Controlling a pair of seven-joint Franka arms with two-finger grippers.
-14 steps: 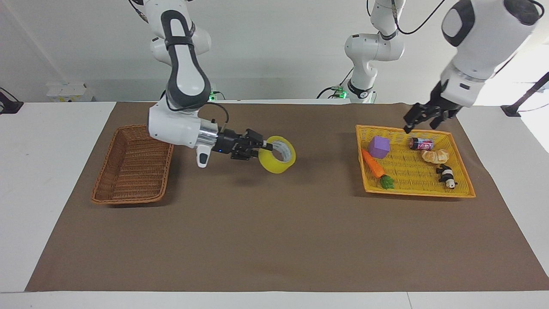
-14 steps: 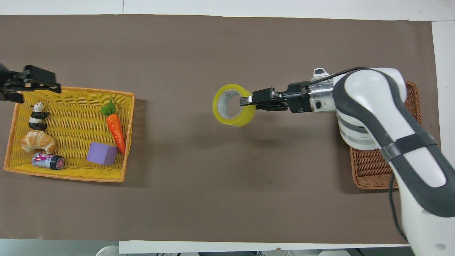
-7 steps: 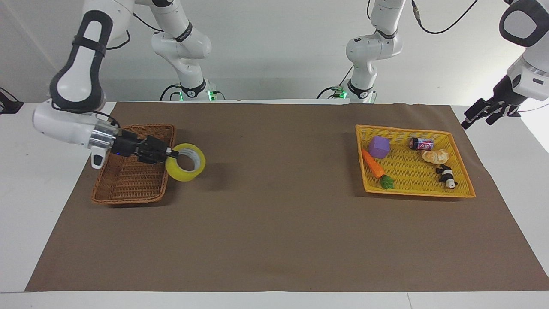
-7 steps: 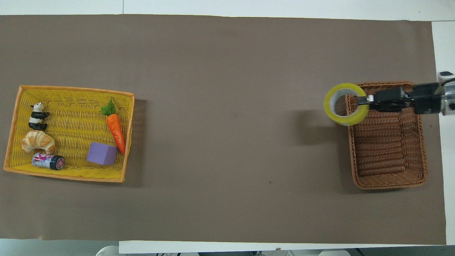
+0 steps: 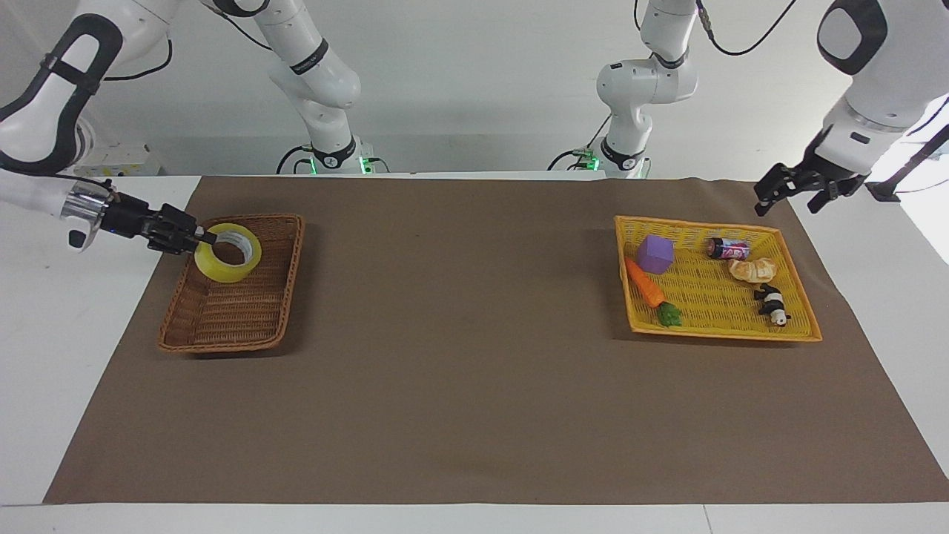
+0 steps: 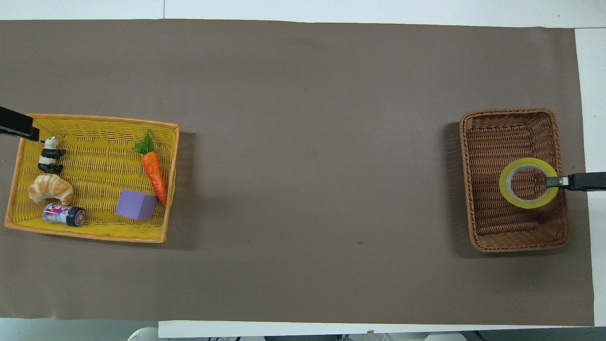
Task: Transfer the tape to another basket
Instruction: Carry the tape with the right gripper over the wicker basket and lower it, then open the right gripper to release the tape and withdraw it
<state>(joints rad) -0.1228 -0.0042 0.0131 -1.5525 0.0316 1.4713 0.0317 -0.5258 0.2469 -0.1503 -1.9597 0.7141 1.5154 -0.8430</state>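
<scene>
My right tool grips the tape, fingers pinched on the roll's wall at the edge toward my right arm's end of the bench. The roll hangs flat-ish, hole up, over the brown wicker basket, above the part of it nearer to me; in the overhead view the tape sits over the basket interior, close to the basket's wall on the right arm's side. Weave shows through the core hole. Cannot tell if the roll touches the basket floor.

The basket rests on the brown mat at my right arm's end of the bench.

My left tool hangs in the air over the mat's corner just beside the yellow basket, at the end of it farther from me; fingers look spread apart, holding nothing. Only its tip shows in the overhead view.

Yellow basket at my left arm's end holds a purple cube, carrot, can lying on its side, croissant and panda figure. Cube and carrot are touching; can and croissant are just beside each other; panda is farther from me than the croissant.
</scene>
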